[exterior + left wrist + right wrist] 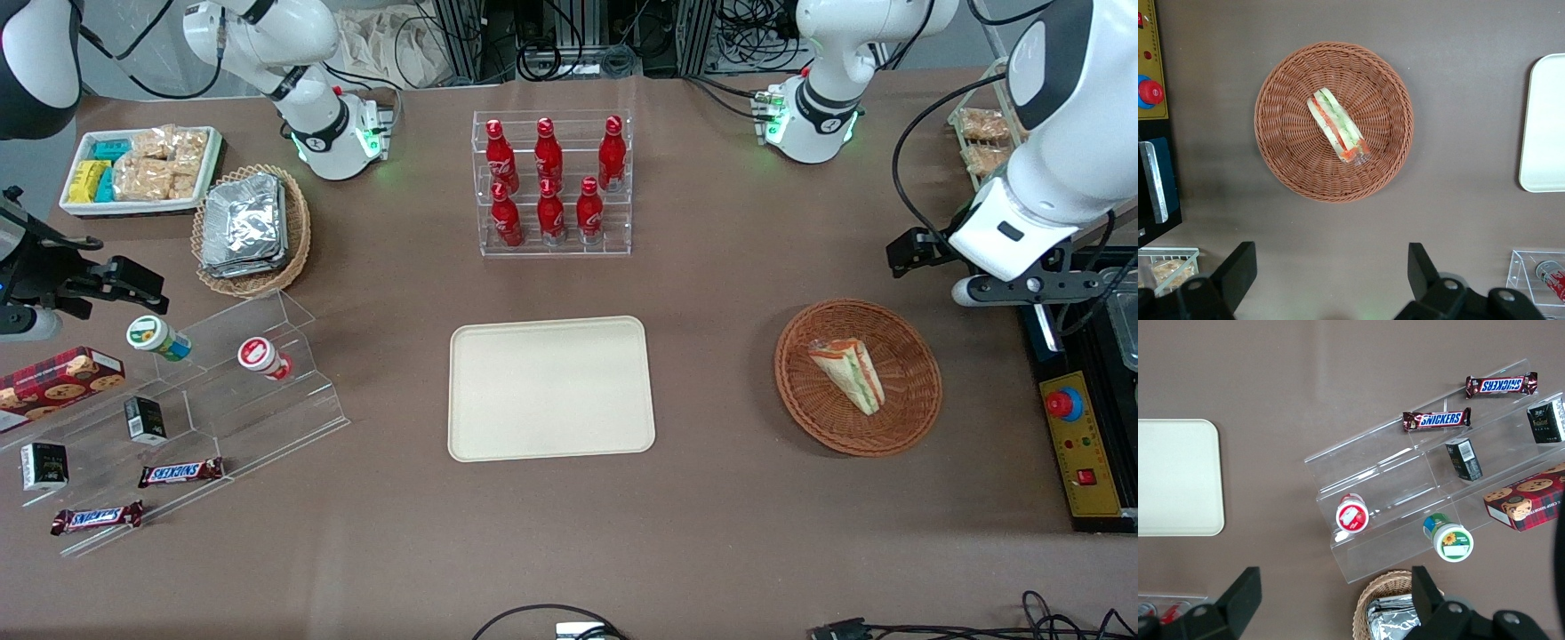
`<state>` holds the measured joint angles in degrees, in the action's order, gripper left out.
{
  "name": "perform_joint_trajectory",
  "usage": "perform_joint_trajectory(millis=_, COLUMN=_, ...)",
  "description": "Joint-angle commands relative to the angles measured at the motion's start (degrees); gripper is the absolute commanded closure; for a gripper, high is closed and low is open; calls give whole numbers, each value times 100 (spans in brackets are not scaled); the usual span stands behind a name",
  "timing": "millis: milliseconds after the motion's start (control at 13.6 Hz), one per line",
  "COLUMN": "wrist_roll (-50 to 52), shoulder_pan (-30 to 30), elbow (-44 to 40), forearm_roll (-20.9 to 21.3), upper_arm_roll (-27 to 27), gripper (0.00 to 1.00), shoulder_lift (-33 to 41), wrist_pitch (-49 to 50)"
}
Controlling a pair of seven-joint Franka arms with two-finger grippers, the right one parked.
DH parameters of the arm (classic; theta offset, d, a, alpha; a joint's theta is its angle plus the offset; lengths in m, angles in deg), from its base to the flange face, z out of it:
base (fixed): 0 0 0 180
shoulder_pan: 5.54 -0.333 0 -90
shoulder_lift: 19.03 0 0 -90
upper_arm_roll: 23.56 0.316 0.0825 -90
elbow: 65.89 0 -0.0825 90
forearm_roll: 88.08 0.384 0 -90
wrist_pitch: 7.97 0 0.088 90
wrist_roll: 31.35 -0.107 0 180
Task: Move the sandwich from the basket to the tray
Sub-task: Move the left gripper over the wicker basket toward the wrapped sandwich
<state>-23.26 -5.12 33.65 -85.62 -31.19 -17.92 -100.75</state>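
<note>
- Wrist view is showing me hovering high with my gripper [1331,280] spread wide and carrying nothing, its black fingers [1238,267] framing bare table just beside the round reddish-brown wicker basket [1281,170].
- Lying in that basket is the triangular clear-wrapped sandwich [1337,127], resting on its side, filling edge facing up toward me, probably an easy pinch across the bread faces.
- Waiting toward the table's middle is the flat cream-beige rectangular tray [551,388], well apart from the basket, nothing on it.
- I am judging the descent not yet begun.
</note>
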Motion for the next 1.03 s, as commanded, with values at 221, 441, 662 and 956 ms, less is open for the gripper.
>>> perform_joint_trajectory(millis=221, wrist_roll=8, shoulder_pan=46, elbow=-110, forearm_roll=-62, upper_arm_roll=51, gripper=0, shoulder_lift=-50, wrist_pitch=58)
perform_joint_trajectory(millis=441, wrist_roll=17, shoulder_pan=37, elbow=-101, forearm_roll=-62, upper_arm_roll=60, gripper=0, shoulder_lift=-50, wrist_pitch=58)
perform_joint_trajectory(millis=662, wrist_roll=305, shoulder_pan=28, elbow=-75, forearm_roll=-71, upper_arm_roll=60, gripper=0, shoulder_lift=-154, wrist_pitch=32)
perform_joint_trajectory(millis=956, wrist_roll=1736, shoulder_pan=19, elbow=109, forearm_roll=-598, upper_arm_roll=78, gripper=1, shoulder_lift=-506, wrist_pitch=-38)
